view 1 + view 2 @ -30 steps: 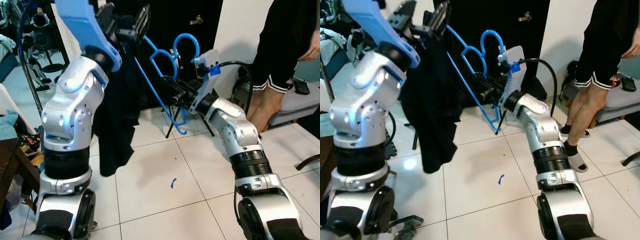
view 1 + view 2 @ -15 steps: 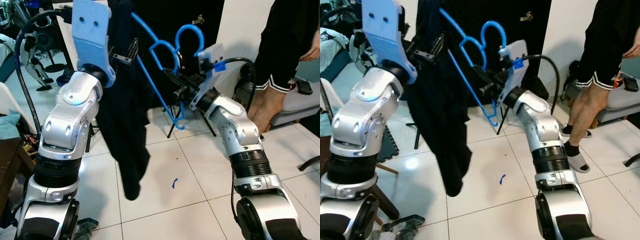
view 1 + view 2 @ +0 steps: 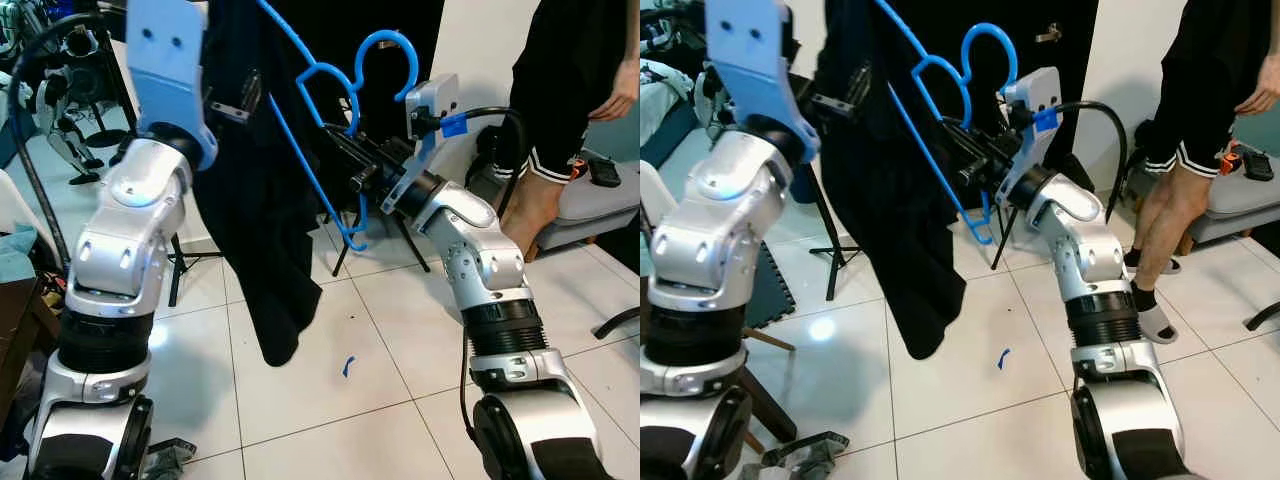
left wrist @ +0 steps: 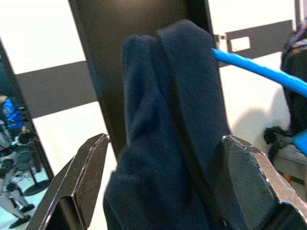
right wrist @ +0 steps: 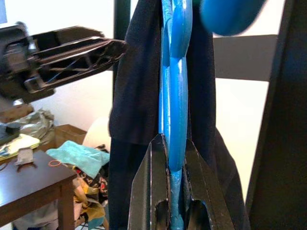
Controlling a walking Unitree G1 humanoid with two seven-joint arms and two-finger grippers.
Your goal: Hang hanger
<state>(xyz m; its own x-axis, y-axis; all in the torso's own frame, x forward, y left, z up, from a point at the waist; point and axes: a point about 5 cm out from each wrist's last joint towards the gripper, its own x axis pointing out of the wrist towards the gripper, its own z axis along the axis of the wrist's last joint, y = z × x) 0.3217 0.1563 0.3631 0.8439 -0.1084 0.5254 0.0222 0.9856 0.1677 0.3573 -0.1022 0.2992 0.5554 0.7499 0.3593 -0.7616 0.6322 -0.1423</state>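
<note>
The right tool (image 5: 171, 158) is clamped on the blue hanger (image 3: 330, 100), its two black fingers (image 5: 151, 182) pressed flat against the plastic bar. In the left eye view this tool sits at centre, a little above the middle of the frame, and the hanger rises from it toward the upper left, hook curling at upper centre. A dark garment (image 3: 265, 220) is draped over the hanger's upper arm and hangs down the left-centre of the frame, its lowest tip above the white tile floor (image 3: 330, 400).

The left tool (image 4: 163, 163) is raised at upper left with its fingers (image 4: 88, 177) spread apart, the folded garment bulging between them; whether they press it cannot be told.

A person (image 3: 570, 90) in black shorts stands at the right edge. A bit of blue tape (image 3: 347, 366) lies on the floor.
</note>
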